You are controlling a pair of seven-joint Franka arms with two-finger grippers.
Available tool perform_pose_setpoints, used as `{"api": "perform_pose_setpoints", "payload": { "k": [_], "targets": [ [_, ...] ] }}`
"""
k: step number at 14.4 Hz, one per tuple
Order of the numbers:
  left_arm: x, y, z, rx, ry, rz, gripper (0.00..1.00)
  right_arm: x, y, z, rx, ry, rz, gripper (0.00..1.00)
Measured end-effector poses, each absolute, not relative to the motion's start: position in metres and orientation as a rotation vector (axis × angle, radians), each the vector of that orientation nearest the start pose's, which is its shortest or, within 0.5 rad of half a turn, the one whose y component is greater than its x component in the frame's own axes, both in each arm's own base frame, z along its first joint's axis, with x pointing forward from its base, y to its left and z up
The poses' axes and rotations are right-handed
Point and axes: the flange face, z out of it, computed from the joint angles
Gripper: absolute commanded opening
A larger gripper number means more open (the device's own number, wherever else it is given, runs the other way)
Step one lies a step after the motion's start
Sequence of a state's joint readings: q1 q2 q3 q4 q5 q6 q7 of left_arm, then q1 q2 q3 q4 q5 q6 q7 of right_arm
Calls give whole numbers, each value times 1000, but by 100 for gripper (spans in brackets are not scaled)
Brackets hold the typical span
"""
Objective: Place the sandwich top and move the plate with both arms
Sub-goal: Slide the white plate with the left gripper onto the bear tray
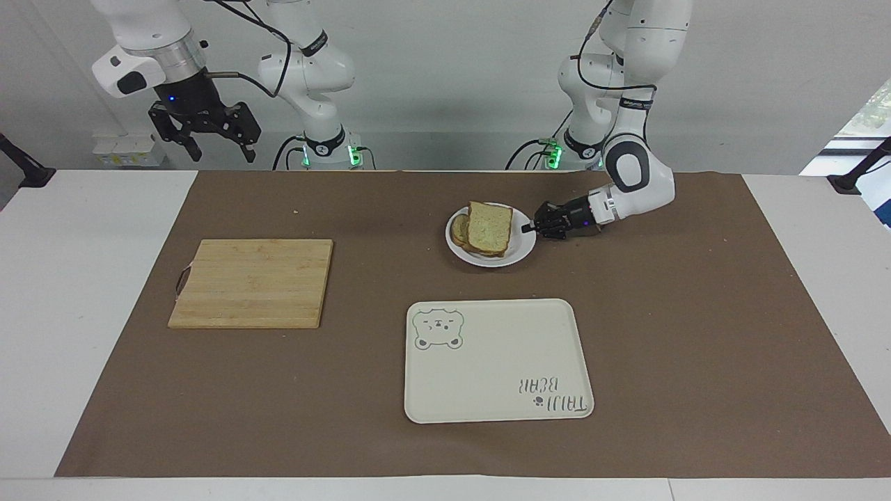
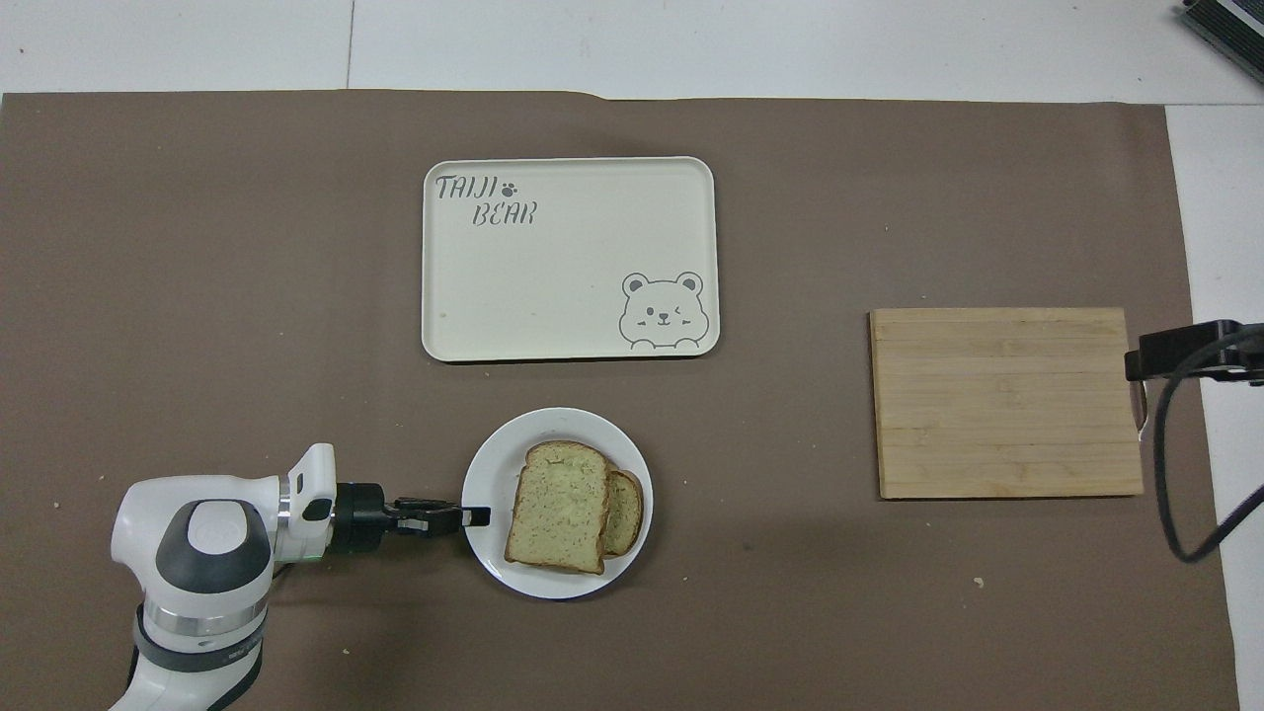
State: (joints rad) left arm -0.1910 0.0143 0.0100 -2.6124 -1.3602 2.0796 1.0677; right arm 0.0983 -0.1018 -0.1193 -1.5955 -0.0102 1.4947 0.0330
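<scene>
So your left gripper (image 1: 530,227) has its fingers clamped down on the rim of the plate (image 1: 523,245), on the edge toward the left arm's end of the bench (image 1: 97,292). It comes in low and nearly flat from the side. The plate looks tipped a bit in the facing view, with the edge toward the bear tray riding higher than the rest.

The sandwich top (image 1: 489,229) is sitting on the plate, lying over another slice (image 1: 459,230) that sticks out from under it on the side toward the right arm's end. In the overhead view the top slice (image 2: 558,507) sits a little crooked on the plate (image 2: 494,464) rather than squared up with the one below (image 2: 625,499).

Your right gripper (image 1: 209,142) is parked up in the air over the right arm's end of the bench, nowhere close to the plate, fingers spread wide with nothing in them. That arm is just waiting.

Other stuff on the brown mat (image 1: 696,334): the cream bear tray (image 1: 487,376) sits farther from the robots than the plate, close to it but not touching. The wooden cutting board (image 1: 254,282) is well off toward the right arm's end.
</scene>
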Motion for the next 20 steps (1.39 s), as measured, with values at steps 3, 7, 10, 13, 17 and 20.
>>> {"api": "perform_pose_setpoints", "payload": {
  "k": [3, 7, 10, 13, 17, 20],
  "targets": [
    [387, -122, 237, 2098, -187, 0, 0, 515, -18, 659, -3163, 37, -20, 100],
    [396, -130, 247, 2049, -160, -42, 0, 515, -17, 658, -3163, 31, -17, 100],
    [421, -139, 271, 2020, -130, -42, 0, 515, -17, 657, -3162, 30, -13, 100],
    [456, -146, 300, 2005, -74, -60, 0, 514, -16, 657, -3150, 32, -9, 100],
    [509, -154, 321, 2001, -70, -51, 0, 514, -15, 657, -3150, 33, -10, 100],
    [552, -140, 331, 2021, -51, -34, 0, 514, -15, 657, -3149, 33, -10, 100]
  ]
}}
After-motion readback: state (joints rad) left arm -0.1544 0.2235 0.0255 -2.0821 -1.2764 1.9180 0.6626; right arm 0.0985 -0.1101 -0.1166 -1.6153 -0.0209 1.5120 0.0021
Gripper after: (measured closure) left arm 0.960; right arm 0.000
